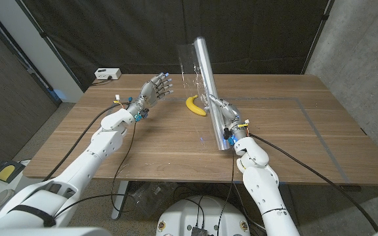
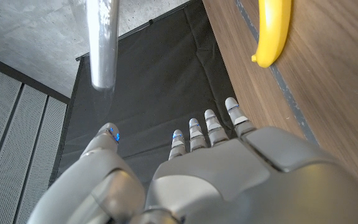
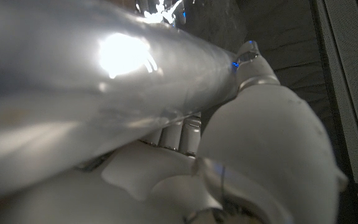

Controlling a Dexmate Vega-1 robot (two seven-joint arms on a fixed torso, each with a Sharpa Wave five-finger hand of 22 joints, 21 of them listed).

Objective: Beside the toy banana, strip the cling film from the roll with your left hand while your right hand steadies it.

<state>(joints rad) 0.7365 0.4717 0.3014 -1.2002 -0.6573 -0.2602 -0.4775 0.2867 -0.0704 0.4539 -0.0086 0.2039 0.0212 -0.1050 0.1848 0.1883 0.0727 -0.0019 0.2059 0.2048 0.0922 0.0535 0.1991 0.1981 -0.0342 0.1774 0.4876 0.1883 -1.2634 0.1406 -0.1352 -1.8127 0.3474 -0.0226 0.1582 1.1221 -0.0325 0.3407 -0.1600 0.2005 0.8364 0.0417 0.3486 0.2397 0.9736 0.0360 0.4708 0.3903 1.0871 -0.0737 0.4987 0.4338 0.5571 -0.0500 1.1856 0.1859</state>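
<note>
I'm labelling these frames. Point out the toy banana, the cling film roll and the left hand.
toy banana (image 1: 196,105): head view, middle of its yellow curve.
cling film roll (image 1: 210,85): head view, shiny tube above the right hand.
left hand (image 1: 155,88): head view, palm below the fingers.

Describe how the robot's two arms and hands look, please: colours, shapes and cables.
Both arms are white, rounded shells with black cables running alongside. The left hand and right hand are grey metallic, with small blue lights at the fingers. Small coloured wires sit at each wrist.

White box (image 1: 107,74) – far left table (image 1: 294,151) corner, dark curtain (image 1: 254,33) behind.
</note>
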